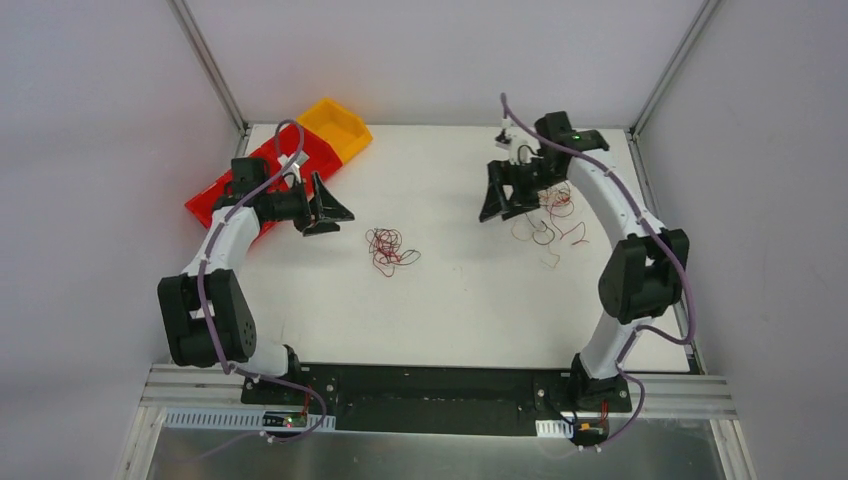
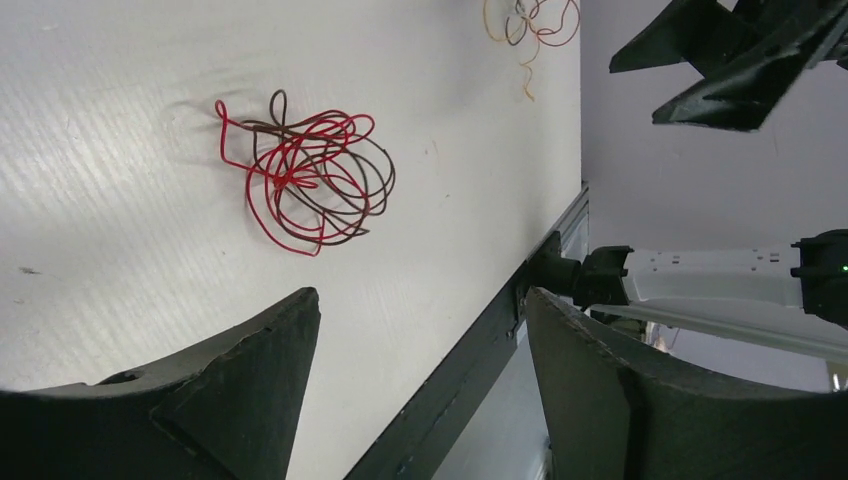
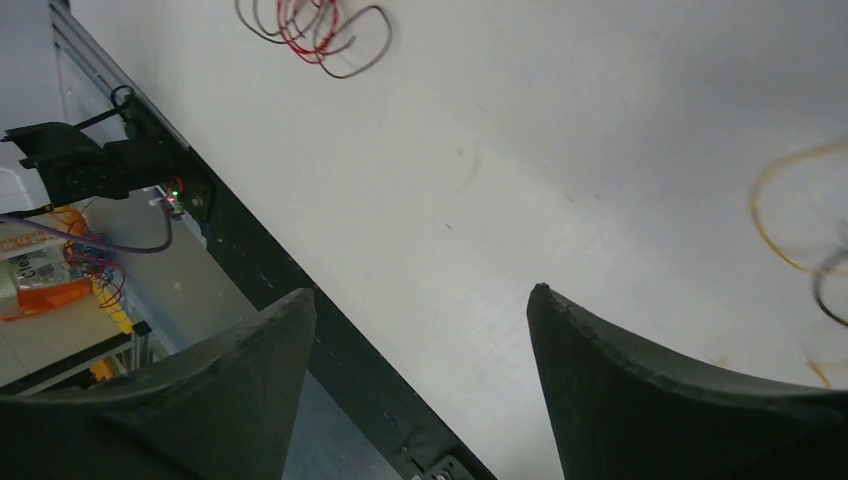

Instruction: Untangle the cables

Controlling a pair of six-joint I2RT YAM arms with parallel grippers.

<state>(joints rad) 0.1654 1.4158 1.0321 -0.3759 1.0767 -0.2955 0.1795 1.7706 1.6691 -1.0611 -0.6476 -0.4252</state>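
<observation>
Overhead and wrist views of the white counter (image 1: 450,300). The tangled cables (image 1: 388,248) (image 2: 305,180), a knot of red and dark brown loops, lie near the middle of the counter, between the two arms and touched by neither. The loose cables (image 1: 550,215) (image 3: 800,220), orange, red and dark strands, are spread toward the far right, just beside the right end effector (image 1: 505,195) (image 3: 420,292); they do not touch it. This end effector is raised over the counter, its fingers apart and holding nothing. The left end effector (image 1: 325,210) (image 2: 422,300) hangs to the left of the knot, aimed toward it, fingers likewise spread and empty. A red bin (image 1: 205,205) and a yellow bin (image 1: 350,135) sit at the far left corner, behind the left arm.
</observation>
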